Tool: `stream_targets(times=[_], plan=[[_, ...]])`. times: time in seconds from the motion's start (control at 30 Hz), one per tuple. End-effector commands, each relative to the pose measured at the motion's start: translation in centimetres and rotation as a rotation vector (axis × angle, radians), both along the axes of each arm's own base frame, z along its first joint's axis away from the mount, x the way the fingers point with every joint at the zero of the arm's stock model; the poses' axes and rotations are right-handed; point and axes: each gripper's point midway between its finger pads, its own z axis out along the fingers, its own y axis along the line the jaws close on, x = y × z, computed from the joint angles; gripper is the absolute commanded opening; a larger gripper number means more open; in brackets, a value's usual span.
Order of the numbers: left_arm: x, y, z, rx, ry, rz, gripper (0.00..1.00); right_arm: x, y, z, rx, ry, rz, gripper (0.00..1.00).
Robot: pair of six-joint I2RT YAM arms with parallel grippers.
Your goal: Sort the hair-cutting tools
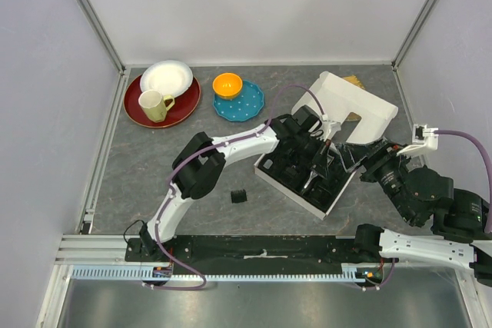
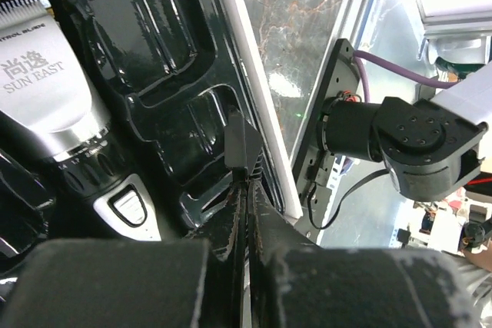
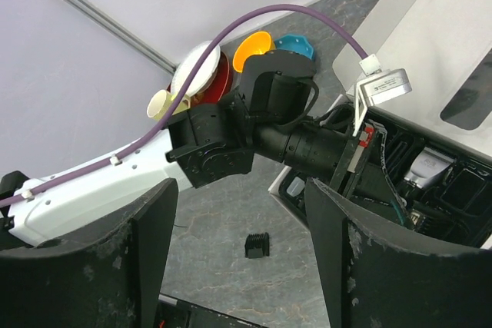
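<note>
The black-and-silver clipper (image 2: 54, 105) lies in the black moulded tray (image 2: 154, 51) of the white box (image 1: 265, 173). Its silver part also shows in the right wrist view (image 3: 430, 167). My left gripper (image 1: 317, 174) reaches down into the tray. Its jaws are pressed together on a thin edge of a small black comb attachment (image 2: 244, 144) by the tray's right wall. Another comb attachment (image 1: 239, 197) lies on the table left of the box and also shows in the right wrist view (image 3: 257, 245). My right gripper (image 1: 367, 160) hovers open and empty beside the box's right side. No cord or cylinder shows.
The box's white lid (image 1: 357, 105) stands open behind the tray. At the back left are a red plate (image 1: 146, 113) with a white bowl (image 1: 167, 77) and a yellow mug (image 1: 154, 104), and a blue plate (image 1: 244, 105) with an orange bowl (image 1: 227, 84).
</note>
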Motion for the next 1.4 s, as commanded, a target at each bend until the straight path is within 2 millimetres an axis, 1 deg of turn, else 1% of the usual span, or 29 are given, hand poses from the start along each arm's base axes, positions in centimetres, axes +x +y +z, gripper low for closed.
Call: stream_targets(times=[0.0, 0.03, 0.13, 0.23, 0.37, 0.6, 0.7, 0.8, 1.03, 1.07, 1.13, 1.17, 1.23, 1.27, 1.33, 1.37], plan=[[0.9, -0.2, -0.1, -0.012, -0.021, -0.037, 0.02, 0.0, -0.4, -0.6, -0.004, 0.011, -0.016, 0.75], [1.1, -0.2, -0.7, -0.003, -0.013, -0.032, 0.02, 0.0, -0.4, -0.6, -0.004, 0.013, -0.020, 0.75], [1.6, -0.4, -1.0, -0.005, -0.004, -0.026, 0.02, 0.0, -0.4, -0.9, -0.001, 0.021, -0.022, 0.75], [1.6, -0.6, -1.4, -0.009, 0.009, -0.039, 0.02, 0.1, -0.2, -1.2, -0.006, 0.030, -0.024, 0.75], [1.6, -0.7, -2.4, 0.008, 0.032, -0.041, 0.02, 0.0, -0.4, -1.3, 0.005, 0.036, -0.028, 0.75], [1.1, -0.9, -3.0, 0.010, 0.090, -0.052, 0.02, 0.0, -0.6, -1.7, 0.012, 0.043, -0.042, 0.75], [1.1, -1.0, -3.3, 0.016, 0.098, -0.048, 0.02, 0.0, -0.9, -1.7, 0.017, 0.042, -0.050, 0.75], [1.4, -0.9, -4.2, 0.047, 0.098, -0.023, 0.02, 0.0, -1.0, -1.7, 0.023, 0.043, -0.054, 0.75], [3.3, 0.0, -5.7, 0.157, 0.073, 0.093, 0.10, 0.0, -1.4, -1.7, 0.041, 0.045, -0.064, 0.75], [3.4, -0.1, -5.8, 0.159, 0.068, 0.096, 0.15, 0.0, -1.4, -1.7, 0.043, 0.046, -0.064, 0.75], [3.6, 0.0, -5.8, 0.165, 0.063, 0.102, 0.20, 0.0, -1.5, -1.7, 0.046, 0.047, -0.066, 0.75], [3.6, 0.1, -5.7, 0.166, 0.059, 0.104, 0.25, 0.0, -1.5, -1.7, 0.047, 0.047, -0.068, 0.75], [3.8, 0.1, -5.6, 0.167, 0.045, 0.111, 0.29, 0.0, -1.5, -1.8, 0.047, 0.048, -0.068, 0.75], [4.0, 0.1, -5.1, 0.161, 0.034, 0.117, 0.32, 0.0, -1.5, -1.8, 0.047, 0.048, -0.068, 0.75], [4.1, 0.1, -4.4, 0.155, 0.021, 0.123, 0.35, 0.0, -1.6, -1.7, 0.047, 0.048, -0.071, 0.75], [4.3, 0.0, -3.4, 0.140, 0.003, 0.132, 0.36, 0.0, -1.6, -1.8, 0.047, 0.050, -0.070, 0.75]])
